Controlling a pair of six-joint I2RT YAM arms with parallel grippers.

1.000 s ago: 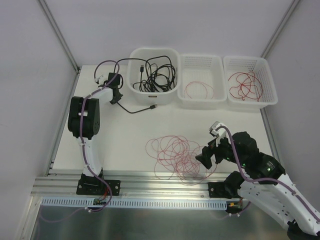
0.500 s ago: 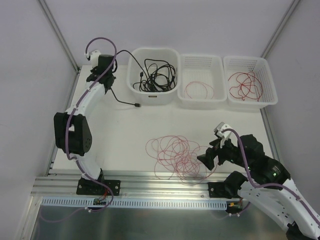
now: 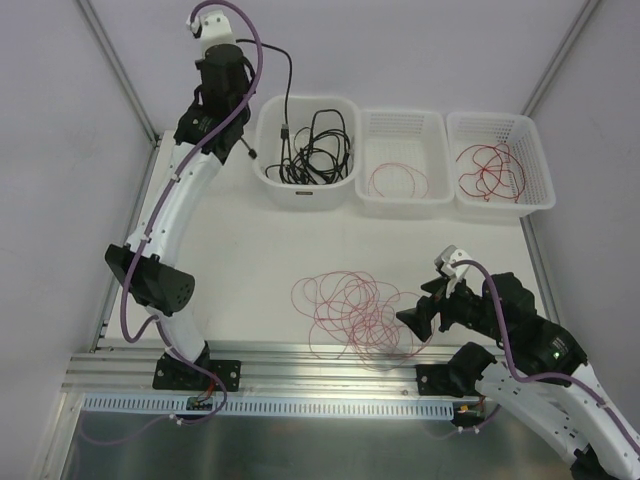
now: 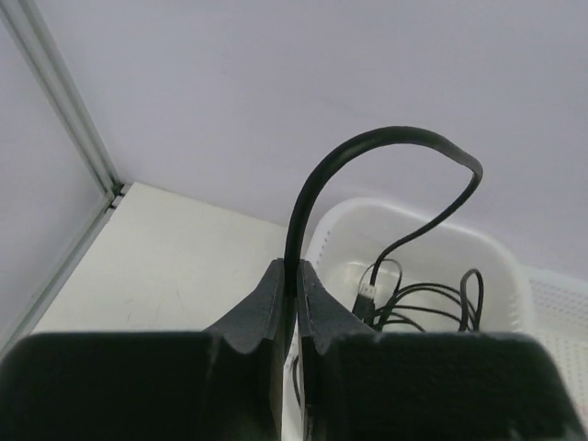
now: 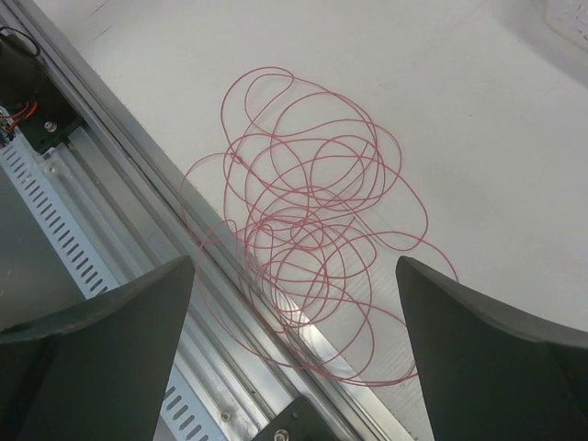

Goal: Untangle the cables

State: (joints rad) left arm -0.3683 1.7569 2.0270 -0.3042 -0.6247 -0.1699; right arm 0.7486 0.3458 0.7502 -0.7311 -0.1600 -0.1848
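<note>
A pile of black cables [image 3: 318, 150] lies in the white tub [image 3: 305, 196] at the back left. My left gripper [image 3: 238, 88] is raised high beside the tub and shut on one black cable [image 4: 386, 138]. That cable arches over the rim into the tub, and its free plug end [image 3: 250, 152] dangles to the tub's left. The fingers [image 4: 272, 294] pinch the cable tightly. A tangle of thin red wires [image 3: 355, 315] lies near the front rail. My right gripper [image 3: 408, 318] hangs open above its right side, with the red tangle [image 5: 308, 216] between and beyond the wide-apart fingers, which touch nothing.
Two white mesh baskets stand at the back: the middle basket [image 3: 405, 205] holds one red wire loop [image 3: 397, 180], and the right basket [image 3: 500, 205] holds more red wires [image 3: 490, 168]. The metal front rail [image 3: 300, 360] runs under the tangle's near edge. Walls close in on the left and right.
My left arm has risen and swung back, lifting the black cable's plug end off the table up beside the tub. My right gripper has barely moved, still open.
</note>
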